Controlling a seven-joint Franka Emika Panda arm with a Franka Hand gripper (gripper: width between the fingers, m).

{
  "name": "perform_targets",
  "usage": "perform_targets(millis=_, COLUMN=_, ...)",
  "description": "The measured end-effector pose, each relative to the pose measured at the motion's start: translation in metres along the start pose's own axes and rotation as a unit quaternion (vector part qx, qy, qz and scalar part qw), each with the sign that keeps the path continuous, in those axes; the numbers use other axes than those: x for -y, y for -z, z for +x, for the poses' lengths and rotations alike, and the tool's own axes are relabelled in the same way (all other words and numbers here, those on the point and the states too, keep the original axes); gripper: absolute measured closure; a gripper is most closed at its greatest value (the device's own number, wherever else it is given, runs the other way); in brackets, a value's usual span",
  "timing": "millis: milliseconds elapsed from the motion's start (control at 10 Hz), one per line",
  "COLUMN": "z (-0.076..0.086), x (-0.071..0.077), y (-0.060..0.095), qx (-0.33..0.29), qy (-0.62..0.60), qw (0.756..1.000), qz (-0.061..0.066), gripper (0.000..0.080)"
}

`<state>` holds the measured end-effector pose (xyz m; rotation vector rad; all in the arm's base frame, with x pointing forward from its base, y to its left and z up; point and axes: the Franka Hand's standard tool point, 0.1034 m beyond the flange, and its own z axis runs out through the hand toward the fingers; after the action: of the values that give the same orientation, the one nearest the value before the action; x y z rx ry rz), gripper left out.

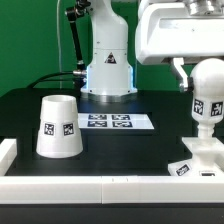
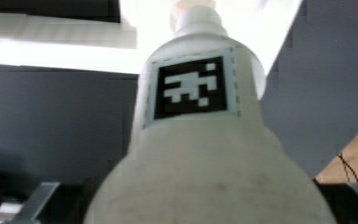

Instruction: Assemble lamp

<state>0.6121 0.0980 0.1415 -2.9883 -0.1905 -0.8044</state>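
At the exterior view's right, the white lamp bulb (image 1: 207, 98) stands upright on the stem of the flat lamp base (image 1: 203, 158). My gripper (image 1: 205, 74) comes down over the bulb's round top, one finger (image 1: 180, 72) lying against its side, shut on it. In the wrist view the bulb (image 2: 202, 150) fills the space between the jaws, tag facing the camera, with a finger (image 2: 19, 200) at each edge. The tapered shade (image 1: 58, 128) stands wide end down at the exterior view's left, apart from the gripper.
The marker board (image 1: 108, 122) lies flat mid-table between the shade and the base. A low white rail (image 1: 100, 186) runs along the front and left edges. The arm's own pedestal (image 1: 108, 68) stands at the back.
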Motion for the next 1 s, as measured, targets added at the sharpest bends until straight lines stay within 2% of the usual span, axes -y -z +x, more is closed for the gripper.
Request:
perform_targets(millis=200, z=0.001, x=-0.002, y=-0.004, qx=-0.016, qy=0.003, qw=1.000, qz=-0.004, gripper=0.0220)
perform_targets(millis=800, z=-0.011, x=0.001, y=-0.015, qx=-0.006, qy=0.006, qw=1.000, qz=-0.004, gripper=0.0220)
perform_targets(millis=1000, z=-0.012, x=0.004, y=-0.018, qx=-0.020, qy=0.008, qw=1.000, qz=-0.006, gripper=0.0220)
